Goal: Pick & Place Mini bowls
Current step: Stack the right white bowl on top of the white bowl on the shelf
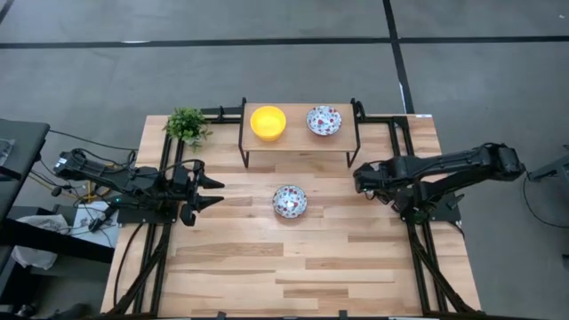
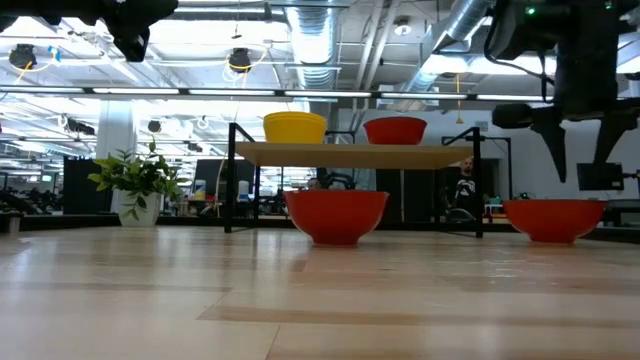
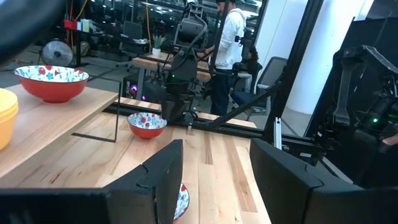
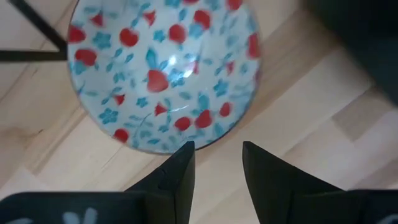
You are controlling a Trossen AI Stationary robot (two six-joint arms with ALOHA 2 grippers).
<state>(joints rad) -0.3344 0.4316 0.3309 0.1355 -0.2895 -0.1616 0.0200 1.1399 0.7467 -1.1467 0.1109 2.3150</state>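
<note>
right gripper (image 4: 217, 147): poised over the floral bowl (image 4: 163, 70) standing on the table (image 1: 267, 267) close to the right leg of the small shelf (image 1: 298, 142). fingers apart, nothing between them, tips just short of the near rim. in the low view, hanging above that bowl with clear air beneath the fingers.

left gripper (image 1: 210, 193): waiting at the left side of the table, fingers apart, empty, pointed toward the second floral bowl (image 1: 290, 201) standing mid-table.

other bowls: a third floral bowl (image 1: 324, 120) and the yellow bowl (image 1: 268, 123) on the shelf top. unclear whether the yellow one is single or a stack. small plant (image 1: 187, 124) at the far left corner, no part of the work.

step in hand, as judged: taking up the bowl beneath the right gripper.

recommended method:
- shift forward until one finger stands inside the rim and the other outside, not both on the outer wall.
- lower straight down; stop before the inner finger meets the bowl floor.
- close slowly; glazed surface likely slippery, thin rim likely to tip under a one-sided push.
- lift vertically before any sideways travel; shelf leg close by and liable to be struck.

risks noted: bowl sliding on the wood if nudged before the pinch; tilting in a shallow grip.
</note>
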